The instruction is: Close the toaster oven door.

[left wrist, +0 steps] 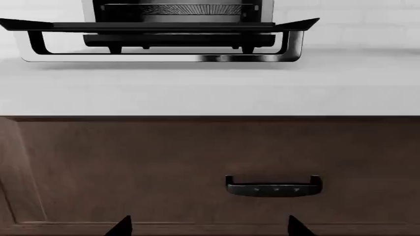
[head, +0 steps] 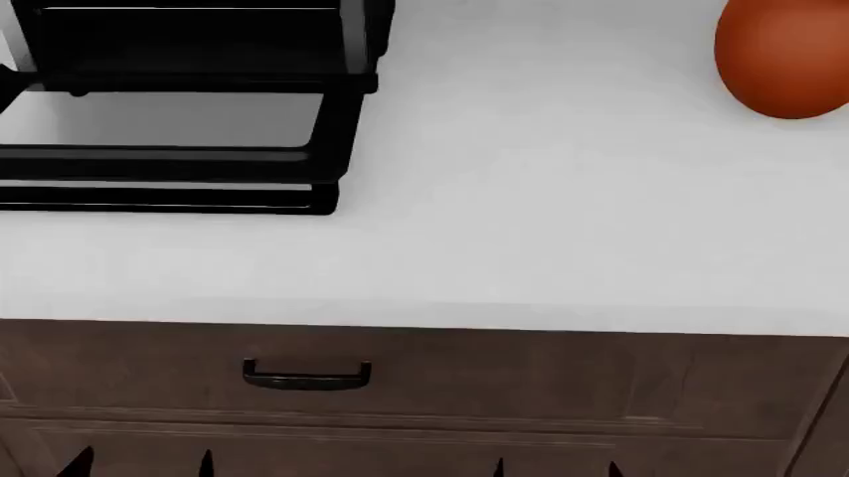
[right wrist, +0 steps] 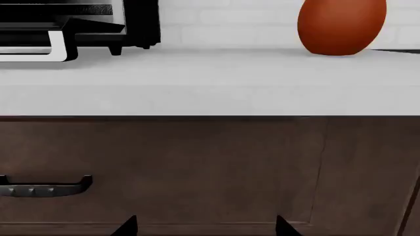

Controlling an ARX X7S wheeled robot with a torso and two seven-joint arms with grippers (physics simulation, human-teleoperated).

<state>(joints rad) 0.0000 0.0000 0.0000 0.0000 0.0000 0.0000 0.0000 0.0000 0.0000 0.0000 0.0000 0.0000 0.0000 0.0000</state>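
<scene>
The black toaster oven (head: pixel 199 40) stands at the back left of the white counter (head: pixel 531 229). The toaster oven door (head: pixel 173 162) hangs open, lying flat out toward me, with its bar handle (head: pixel 159 201) along the near edge. In the left wrist view the door (left wrist: pixel 157 25) shows edge-on above its handle (left wrist: pixel 157 58), with the wire rack behind it. My left gripper (left wrist: pixel 210 227) is open, low in front of the brown drawer, well below the door. My right gripper (right wrist: pixel 206 227) is also open and empty, further right at the same height. Only the fingertips of both show.
A brown drawer front (head: pixel 531 388) with a black handle (head: pixel 305 376) sits under the counter edge, facing both grippers. A large orange-brown rounded object (head: pixel 782 55) stands at the counter's back right. A white tiled wall (right wrist: pixel 229 19) backs the counter.
</scene>
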